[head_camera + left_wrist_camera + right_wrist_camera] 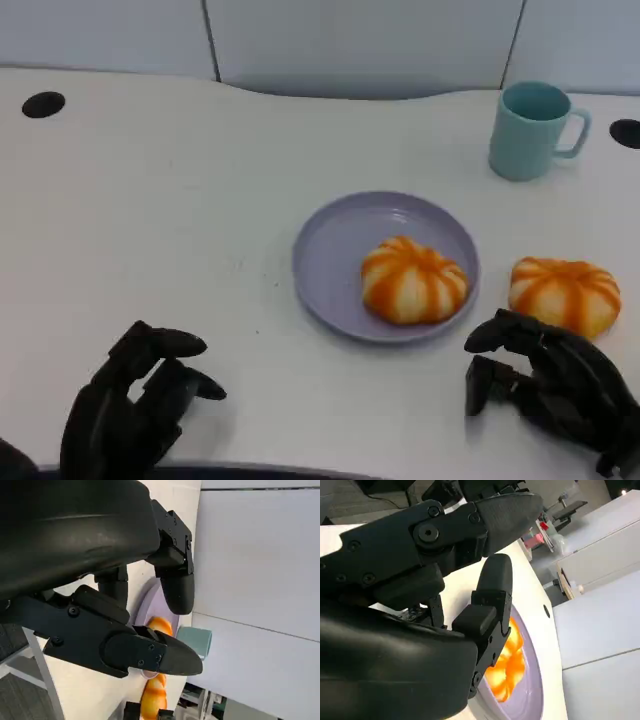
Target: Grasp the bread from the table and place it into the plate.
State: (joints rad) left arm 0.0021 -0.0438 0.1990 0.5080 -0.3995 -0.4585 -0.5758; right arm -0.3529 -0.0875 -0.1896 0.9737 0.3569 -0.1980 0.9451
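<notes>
One orange-striped bread lies on the right half of the purple plate in the middle of the table. A second orange-striped bread sits on the table just right of the plate. My right hand hovers directly in front of this second bread, fingers apart and holding nothing. My left hand is at the near left edge, fingers spread, far from both breads. The right wrist view looks past the fingers to the plated bread. The left wrist view catches both breads.
A teal mug stands at the back right, well behind the plate. Two black cable holes mark the far corners of the white table. The left half of the table is bare surface.
</notes>
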